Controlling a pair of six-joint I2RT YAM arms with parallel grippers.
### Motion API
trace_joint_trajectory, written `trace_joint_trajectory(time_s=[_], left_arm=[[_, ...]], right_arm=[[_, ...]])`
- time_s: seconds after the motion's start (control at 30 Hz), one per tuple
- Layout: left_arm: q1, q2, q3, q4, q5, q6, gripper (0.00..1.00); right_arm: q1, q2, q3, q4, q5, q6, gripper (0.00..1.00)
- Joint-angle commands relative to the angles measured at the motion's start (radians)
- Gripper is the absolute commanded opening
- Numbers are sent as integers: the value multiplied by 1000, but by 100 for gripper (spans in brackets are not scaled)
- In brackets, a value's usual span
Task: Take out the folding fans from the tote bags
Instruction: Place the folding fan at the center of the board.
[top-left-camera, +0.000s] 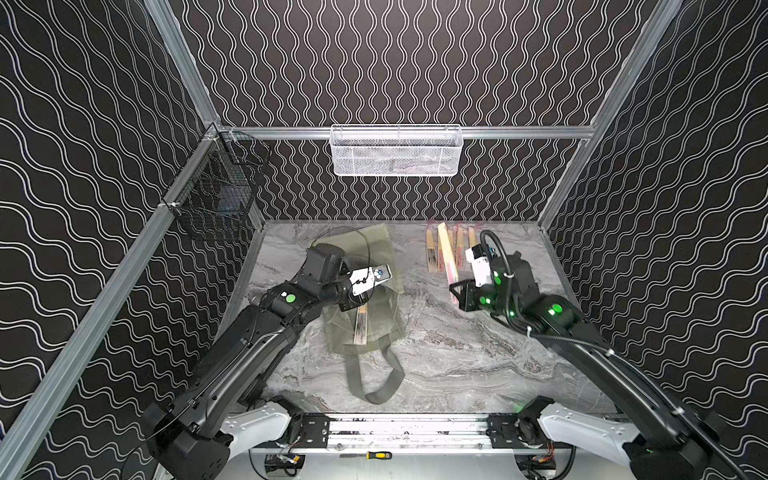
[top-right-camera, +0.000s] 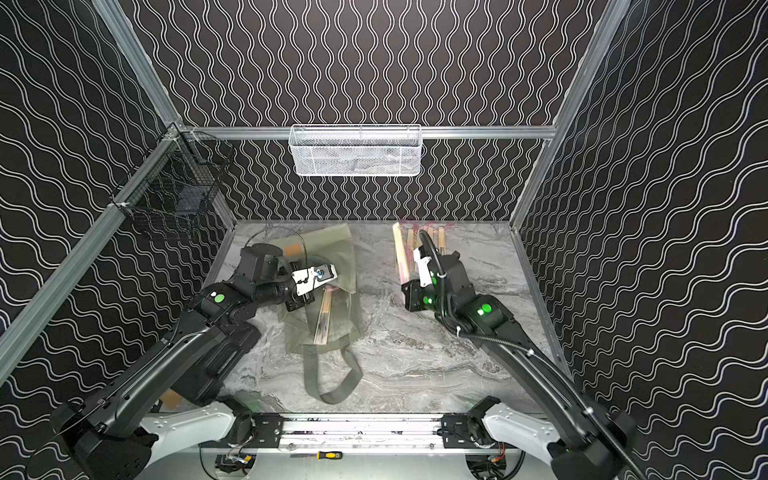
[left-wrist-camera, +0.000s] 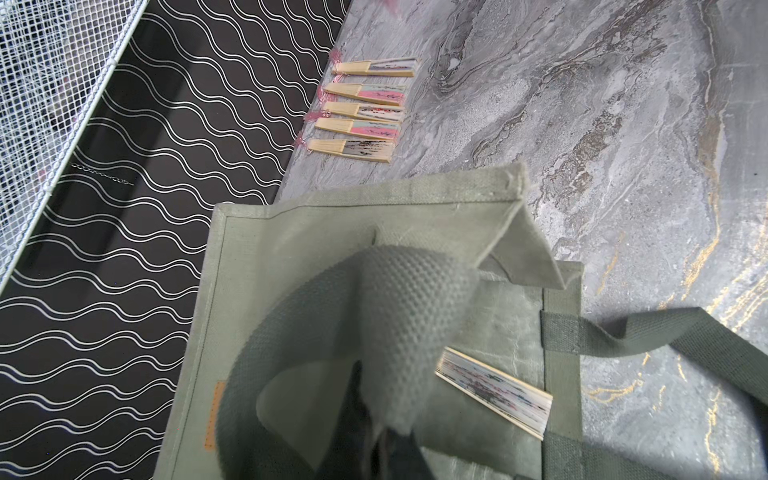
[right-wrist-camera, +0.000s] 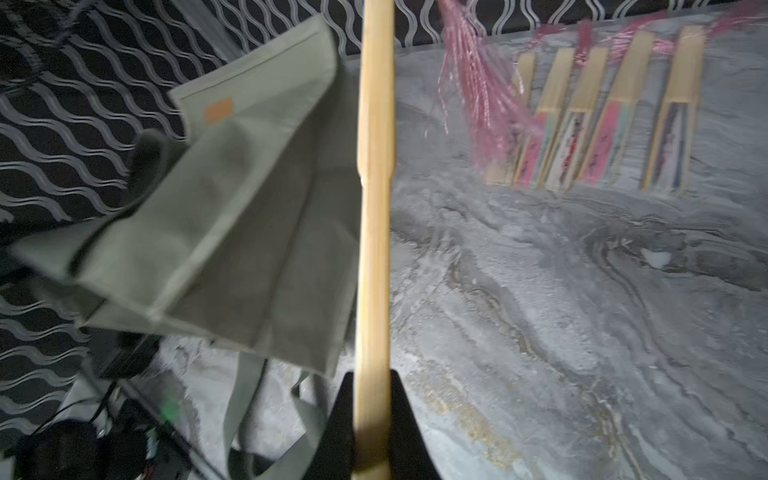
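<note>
The grey-green tote bag (top-left-camera: 386, 326) (top-right-camera: 340, 249) lies on the marble table, mouth toward the front. My left gripper (left-wrist-camera: 386, 436) (top-left-camera: 351, 305) is shut on one strap handle (left-wrist-camera: 399, 299) and holds it up off the bag. A folding fan (left-wrist-camera: 494, 392) (top-left-camera: 360, 328) (top-right-camera: 323, 320) lies in the bag's open mouth. My right gripper (right-wrist-camera: 372, 409) (top-left-camera: 455, 291) is shut on another folding fan (right-wrist-camera: 374, 208) (top-left-camera: 448, 253) (top-right-camera: 401, 253), its pink tassel (right-wrist-camera: 478, 95) hanging free. Several folding fans (left-wrist-camera: 365, 108) (right-wrist-camera: 602, 137) (top-left-camera: 461, 241) lie in a row by the back wall.
A white mesh basket (top-left-camera: 395, 153) hangs on the back wall and a black wire basket (top-left-camera: 216, 195) on the left wall. The bag's other strap (top-left-camera: 374, 382) loops over the table toward the front. A yellow-handled screwdriver (top-left-camera: 376, 456) lies below the front rail.
</note>
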Motion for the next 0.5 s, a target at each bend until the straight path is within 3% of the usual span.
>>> trace_joint_trajectory(time_s=[0.0, 0.17, 0.47], left_arm=[[2, -2, -3, 46, 14, -17, 0], [3, -8, -9, 54, 16, -16, 0], [3, -18, -8, 55, 27, -19, 0]], right_arm=[[-87, 112, 31, 90, -73, -68, 0], [-273, 366, 147, 109, -118, -116, 0], [-405, 895, 629, -71, 123, -179, 0]])
